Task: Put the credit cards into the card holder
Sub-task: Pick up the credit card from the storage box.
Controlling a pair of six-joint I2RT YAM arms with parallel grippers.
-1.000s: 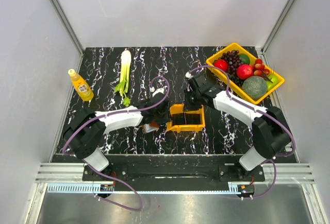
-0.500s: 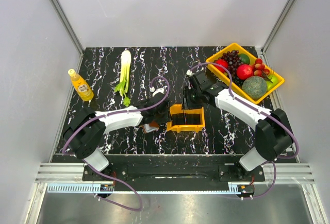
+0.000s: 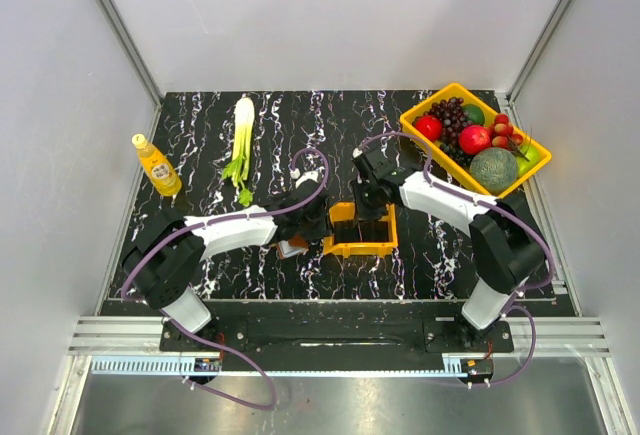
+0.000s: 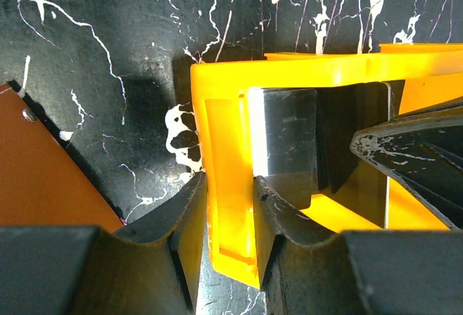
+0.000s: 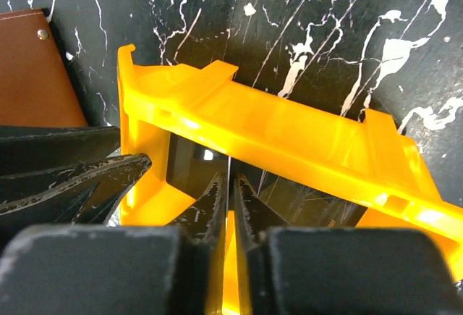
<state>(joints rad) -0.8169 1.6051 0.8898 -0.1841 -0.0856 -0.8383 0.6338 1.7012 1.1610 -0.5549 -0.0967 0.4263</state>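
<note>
card holder: card holder point(image 4: 51, 177) lies flat on the tabletop point(image 4: 108, 40), just beside the left end of the orange bin point(image 4: 304, 65) and apart from it. Brown face up, a small metal stud near one corner.
left pincer: left pincer point(image 4: 228, 192) straddles the left end wall of the orange bin, one finger outside and one inside, both pressed on the plastic. Clamped on that wall.
credit cards: credit cards point(image 4: 282, 130) stand on edge inside the orange bin, near its middle. Grey, glossy faces. How many there are cannot be told.
right pincer: right pincer point(image 5: 230, 185) reaches down into the orange bin from its far side. Tips are nearly together, with a thin pale edge between them. Whether they press on that edge cannot be told.
handling, cards (judgement): light, thin, stiff enough to keep their shape, smooth and likely slippery. Best taken by the free upper edge, pinched across the flat faces. A shallow bite may let a card swivel.
handling, holder (judgement): light and pliant. Likely to slide on the tabletop when a card is pushed in, so it wants steadying.
risk (judgement): the orange bin is light. The clamp on its wall should stop it lifting with the card.
</note>
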